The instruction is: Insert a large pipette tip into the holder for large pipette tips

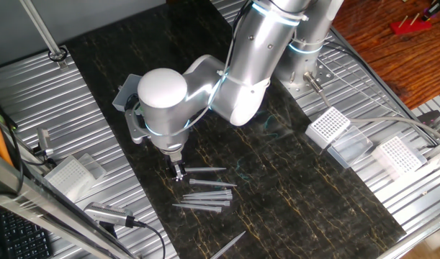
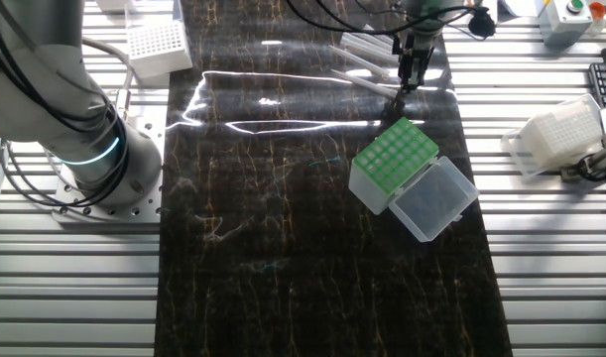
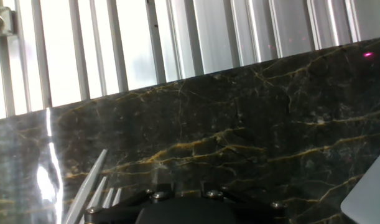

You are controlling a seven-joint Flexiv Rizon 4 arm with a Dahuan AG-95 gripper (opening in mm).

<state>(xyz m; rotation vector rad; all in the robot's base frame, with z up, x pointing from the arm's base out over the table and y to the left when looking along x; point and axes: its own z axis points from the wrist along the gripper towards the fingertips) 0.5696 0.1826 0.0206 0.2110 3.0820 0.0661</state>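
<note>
The end effector (image 1: 178, 173) hangs low over the dark marbled mat (image 1: 292, 208), its fingers pointing down at the near end of a loose cluster of tips (image 1: 205, 193) that lie flat on the mat; the fingers are slightly parted, but whether they have hold of anything cannot be told from these views, since they are small and dark in both fixed views and cut off at the bottom edge of the hand view. In the other fixed view the end effector (image 2: 406, 77) stands over the same tips (image 2: 367, 50), just beyond the holder (image 2: 394, 157). One tip (image 1: 204, 170) lies just beside the fingers, pointing away from them, and the rest fan out below it; a single tip (image 1: 228, 245) lies apart near the mat's edge. In the hand view a few pale tips (image 3: 90, 183) slant up from the lower left, over the mat (image 3: 239, 137). The holder sits on the mat with its green perforated top up and its clear lid (image 2: 436, 198) swung open flat beside it; no tip can be made out in its holes. The arm (image 1: 241, 65) bends down from its base (image 2: 79, 129) at the mat's side. White-grid racks (image 1: 329, 128) rest on the ribbed metal bench (image 1: 392, 208) off the mat.
</note>
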